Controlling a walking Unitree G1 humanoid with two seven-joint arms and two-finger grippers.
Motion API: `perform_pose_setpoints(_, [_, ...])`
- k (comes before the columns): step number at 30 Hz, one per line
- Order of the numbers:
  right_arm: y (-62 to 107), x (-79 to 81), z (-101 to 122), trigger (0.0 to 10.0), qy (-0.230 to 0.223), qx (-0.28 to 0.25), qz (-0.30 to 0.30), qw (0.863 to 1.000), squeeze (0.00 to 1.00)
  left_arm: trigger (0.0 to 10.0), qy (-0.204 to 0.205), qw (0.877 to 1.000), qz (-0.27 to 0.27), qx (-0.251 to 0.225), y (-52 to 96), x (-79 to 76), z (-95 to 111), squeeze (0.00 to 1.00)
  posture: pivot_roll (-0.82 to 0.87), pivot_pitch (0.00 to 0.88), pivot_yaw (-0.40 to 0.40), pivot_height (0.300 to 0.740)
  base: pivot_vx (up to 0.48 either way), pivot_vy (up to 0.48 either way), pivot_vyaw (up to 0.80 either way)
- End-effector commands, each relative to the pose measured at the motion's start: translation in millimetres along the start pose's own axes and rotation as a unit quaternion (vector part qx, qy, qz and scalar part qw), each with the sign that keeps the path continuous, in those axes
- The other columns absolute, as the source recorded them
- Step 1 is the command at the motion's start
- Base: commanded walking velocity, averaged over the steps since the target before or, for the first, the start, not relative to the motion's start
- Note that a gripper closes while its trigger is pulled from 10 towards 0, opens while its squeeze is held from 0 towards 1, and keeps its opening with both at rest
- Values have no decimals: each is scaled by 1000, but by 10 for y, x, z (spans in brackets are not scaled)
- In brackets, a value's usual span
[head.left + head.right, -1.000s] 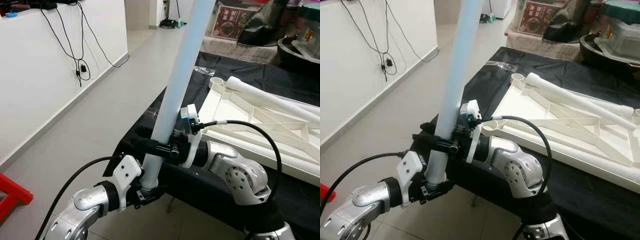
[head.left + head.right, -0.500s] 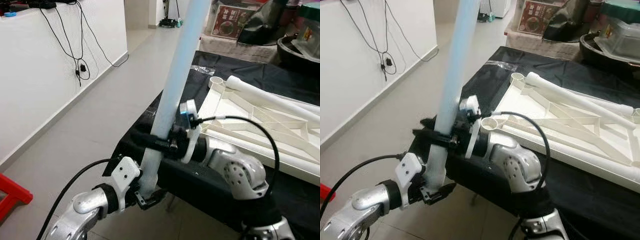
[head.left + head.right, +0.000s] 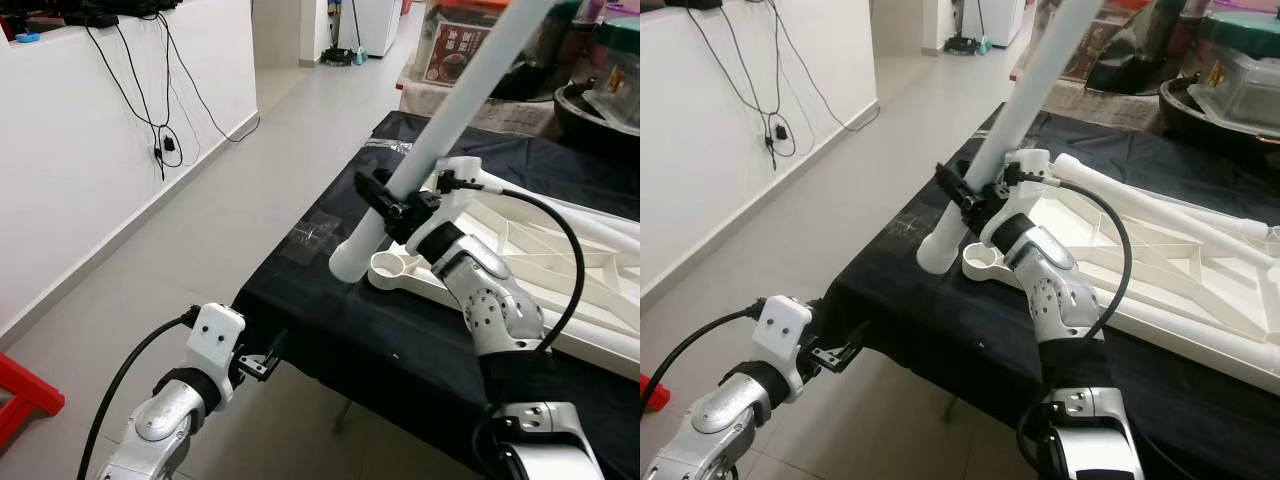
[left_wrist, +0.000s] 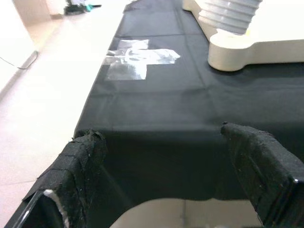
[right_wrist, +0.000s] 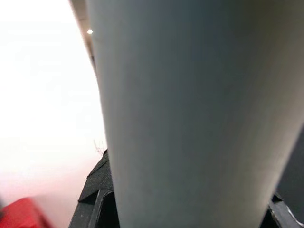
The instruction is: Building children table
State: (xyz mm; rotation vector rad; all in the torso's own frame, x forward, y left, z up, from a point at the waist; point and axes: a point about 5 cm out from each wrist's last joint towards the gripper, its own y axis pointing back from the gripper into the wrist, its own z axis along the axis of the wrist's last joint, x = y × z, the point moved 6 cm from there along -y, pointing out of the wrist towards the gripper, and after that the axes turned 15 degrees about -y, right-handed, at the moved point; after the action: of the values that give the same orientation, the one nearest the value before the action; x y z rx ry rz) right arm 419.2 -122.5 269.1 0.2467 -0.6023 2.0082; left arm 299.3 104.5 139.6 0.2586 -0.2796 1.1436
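Table leg [image 3: 440,130] slanted from top right to centre frame, clamped in right gripper [image 3: 392,208]
Its lower end hung just left of the tabletop's corner socket [image 3: 395,266]; left gripper [image 3: 262,360], fingers apart, sat low at lower left

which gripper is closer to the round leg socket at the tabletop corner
Right. The right gripper, shut on the white table leg, is just above the socket. The left gripper is open, low by the black cloth's edge.
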Motion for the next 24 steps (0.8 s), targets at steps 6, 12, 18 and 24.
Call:
perform_pose_setpoints(6, [-34, -180, 255, 10000, 84, -74, -94, 989, 0, 10000, -17, 999, 40, -15, -23, 38, 112, 0, 154, 103, -68, 740, 0, 0, 0])
perform_pose_setpoints(12, [-66, -116, 273, 10000, 92, -93, -96, 987, 0, 10000, -26, 997, 67, -22, -30, 144, 136, 0, 153, 108, -71, 740, 397, 0, 0])
perform_pose_setpoints(18, [-91, -51, 197, 10000, 87, -89, -85, 989, 0, 10000, -22, 997, 69, -23, -34, 139, 141, 0, 151, 103, -71, 740, 451, 0, 0])
perform_pose_setpoints(24, [-109, -41, 179, 10000, 91, -95, -86, 988, 0, 10000, -18, 997, 71, -25, -39, 130, 150, 0, 150, 96, -70, 740, 397, 0, 0])
